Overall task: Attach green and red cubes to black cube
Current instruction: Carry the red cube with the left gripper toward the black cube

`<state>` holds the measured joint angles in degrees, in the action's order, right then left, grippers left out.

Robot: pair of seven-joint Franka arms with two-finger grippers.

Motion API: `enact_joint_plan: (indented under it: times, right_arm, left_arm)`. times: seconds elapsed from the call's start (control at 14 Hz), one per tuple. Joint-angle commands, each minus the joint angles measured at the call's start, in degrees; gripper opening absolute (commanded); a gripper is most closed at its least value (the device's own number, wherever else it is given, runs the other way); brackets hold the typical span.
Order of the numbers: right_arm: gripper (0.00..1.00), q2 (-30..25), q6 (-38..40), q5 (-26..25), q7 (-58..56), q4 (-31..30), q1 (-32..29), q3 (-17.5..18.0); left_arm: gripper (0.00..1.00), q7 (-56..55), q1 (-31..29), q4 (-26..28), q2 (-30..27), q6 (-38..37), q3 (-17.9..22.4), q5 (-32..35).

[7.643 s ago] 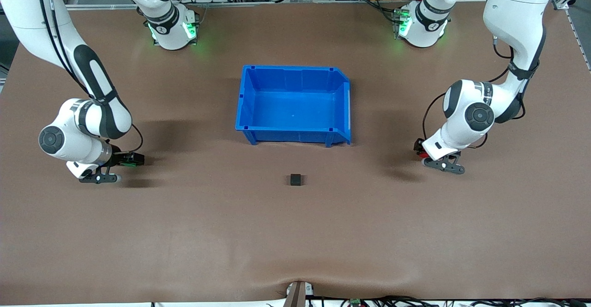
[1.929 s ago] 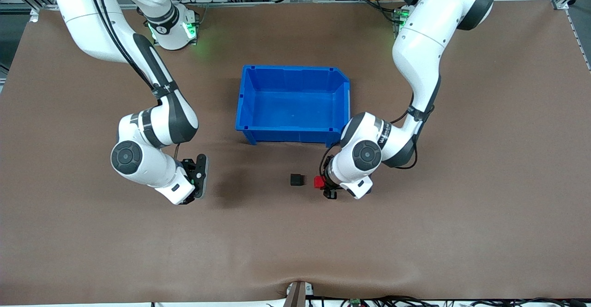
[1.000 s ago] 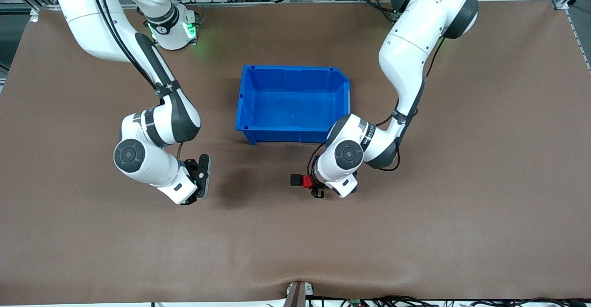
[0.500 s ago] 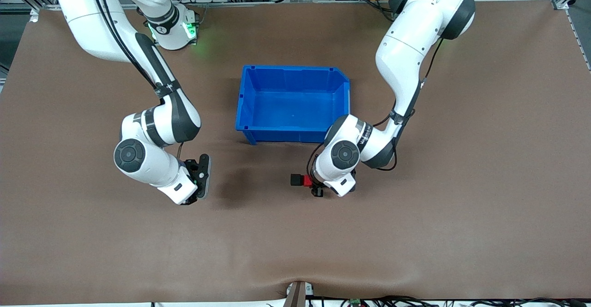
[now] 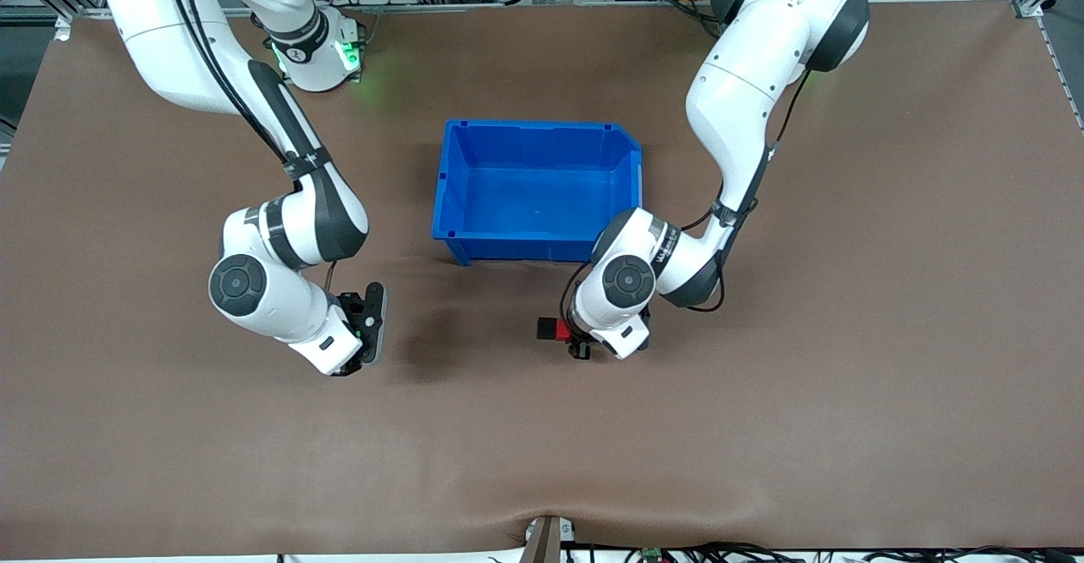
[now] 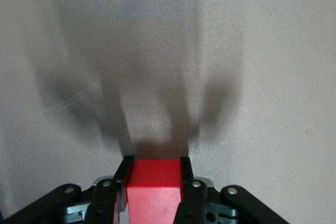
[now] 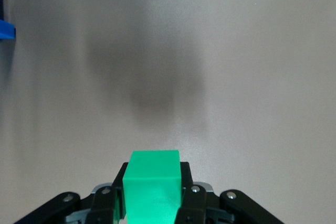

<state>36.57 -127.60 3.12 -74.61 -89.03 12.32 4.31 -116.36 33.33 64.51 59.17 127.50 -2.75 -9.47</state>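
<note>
My left gripper (image 5: 566, 334) is low over the table, just nearer the front camera than the blue bin, shut on the red cube (image 5: 556, 329). In the left wrist view the red cube (image 6: 153, 182) fills the gap between the fingers of the left gripper (image 6: 154, 169). Pressed against the red cube's side, toward the right arm's end, the black cube (image 5: 542, 326) shows as a nearly whole dark square. It is hidden in both wrist views. My right gripper (image 5: 370, 326) hangs over bare table toward the right arm's end, shut on the green cube (image 7: 155, 179).
The blue bin (image 5: 538, 125) stands in the middle of the table, farther from the front camera than the cubes, with nothing in it. One corner of the bin (image 7: 6, 29) shows in the right wrist view. Brown table surface lies all around.
My left gripper has edged the red cube a little closer onto the black cube, which shows less than before. The right arm has risen and moved toward the middle of the table.
</note>
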Motion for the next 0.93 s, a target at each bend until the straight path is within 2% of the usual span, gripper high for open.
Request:
enact_joint_plan:
  times: [0.0, 0.07, 0.14, 0.29, 0.43, 0.64, 0.86]
  right_arm:
    - [0.0, -0.18, -0.2, 0.31, 0.78, 0.08, 0.69, -0.18]
    - [0.0, -0.18, -0.2, 0.31, 0.87, 0.17, 1.04, -0.18]
    - [0.0, -0.18, -0.2, 0.22, 1.04, 0.26, 1.65, -0.18]
    - [0.0, -0.09, -0.2, -0.22, 3.76, 0.61, 2.71, -0.26]
    - [0.0, 0.43, -0.11, -0.74, 6.92, 2.18, 5.51, -0.44]
    - [0.0, 4.64, -0.02, -0.83, 11.4, 7.18, 8.68, -0.53]
    - [0.0, 8.24, -0.02, -3.1, 23.76, 11.84, 12.63, -0.62]
  left_arm:
    - [0.0, -0.71, 1.21, -1.76, 1.3, -1.11, 1.25, -0.46]
    - [0.33, -0.71, 1.3, -1.67, 1.3, -1.11, 1.25, -0.46]
    - [0.99, -0.53, 1.56, -1.58, 1.21, -1.11, 1.25, -0.12]
    - [1.0, -0.53, 2.7, -1.41, 0.42, -1.38, 1.17, 2.25]
    - [1.0, -0.62, 2.62, -1.41, -0.89, -5.05, 1.08, 2.09]
    - [1.0, -0.36, 1.92, -1.41, -4.75, -11.11, 0.73, 2.08]
    - [1.0, 1.66, -0.36, -1.5, -8.97, -15.69, 0.64, 2.08]
